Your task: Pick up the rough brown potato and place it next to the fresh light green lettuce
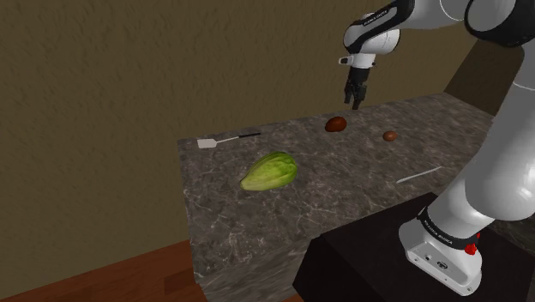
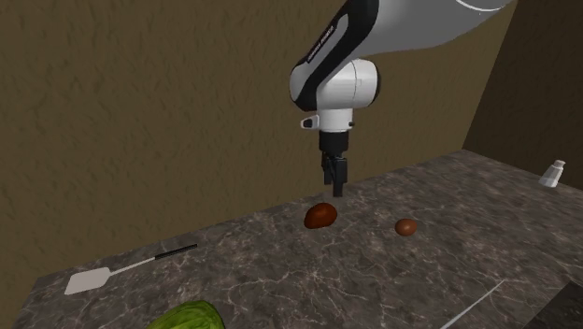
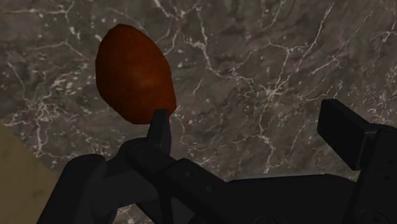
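Note:
The potato (image 1: pixel 336 124) is a reddish-brown oval lying on the dark marble counter (image 1: pixel 343 193) near the back wall. My black gripper (image 1: pixel 353 96) hangs a short way above it and slightly to the side, pointing down, without touching it. In the second exterior view the gripper (image 2: pixel 334 182) is just above the potato (image 2: pixel 320 216). The wrist view shows the gripper (image 3: pixel 251 130) open, with the potato (image 3: pixel 135 73) off beyond one fingertip (image 3: pixel 160 127), not between the fingers. The light green lettuce (image 1: pixel 270 172) lies mid-counter, toward the shoulder view's left of the potato.
A smaller brown round object (image 1: pixel 390 135) sits close to the potato. A white spatula (image 1: pixel 210 142) lies by the counter's far left corner. A thin pale utensil (image 1: pixel 418 175) rests near my stand. A shaker (image 2: pixel 554 174) stands at the second exterior view's right.

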Controlling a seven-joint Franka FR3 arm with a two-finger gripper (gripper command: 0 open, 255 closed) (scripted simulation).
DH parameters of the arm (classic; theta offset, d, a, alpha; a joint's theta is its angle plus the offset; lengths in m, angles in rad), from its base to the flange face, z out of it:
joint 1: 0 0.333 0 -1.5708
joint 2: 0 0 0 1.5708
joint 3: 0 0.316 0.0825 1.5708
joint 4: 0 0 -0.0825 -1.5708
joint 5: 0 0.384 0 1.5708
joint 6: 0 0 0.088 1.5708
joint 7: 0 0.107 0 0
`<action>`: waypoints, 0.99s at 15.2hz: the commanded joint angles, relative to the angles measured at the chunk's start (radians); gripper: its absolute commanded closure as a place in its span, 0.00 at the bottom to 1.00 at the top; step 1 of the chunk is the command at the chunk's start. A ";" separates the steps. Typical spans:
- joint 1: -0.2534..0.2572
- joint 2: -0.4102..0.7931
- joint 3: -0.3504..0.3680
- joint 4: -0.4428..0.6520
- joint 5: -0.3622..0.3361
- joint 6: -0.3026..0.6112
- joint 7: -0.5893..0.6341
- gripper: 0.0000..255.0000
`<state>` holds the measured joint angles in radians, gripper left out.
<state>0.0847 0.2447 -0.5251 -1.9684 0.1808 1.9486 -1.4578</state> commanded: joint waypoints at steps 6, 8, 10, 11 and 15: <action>-0.102 0.337 0.091 0.294 0.089 -0.063 -0.275 0.00; -0.128 0.427 0.120 0.391 0.094 -0.089 -0.331 0.00; -0.128 0.430 0.122 0.381 0.096 -0.077 -0.333 0.00; -0.127 0.432 0.123 0.371 0.098 -0.065 -0.334 0.00; -0.124 0.443 0.129 0.333 0.106 -0.017 -0.341 0.00</action>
<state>-0.0396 0.6847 -0.3979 -1.6261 0.2849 1.9192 -1.7961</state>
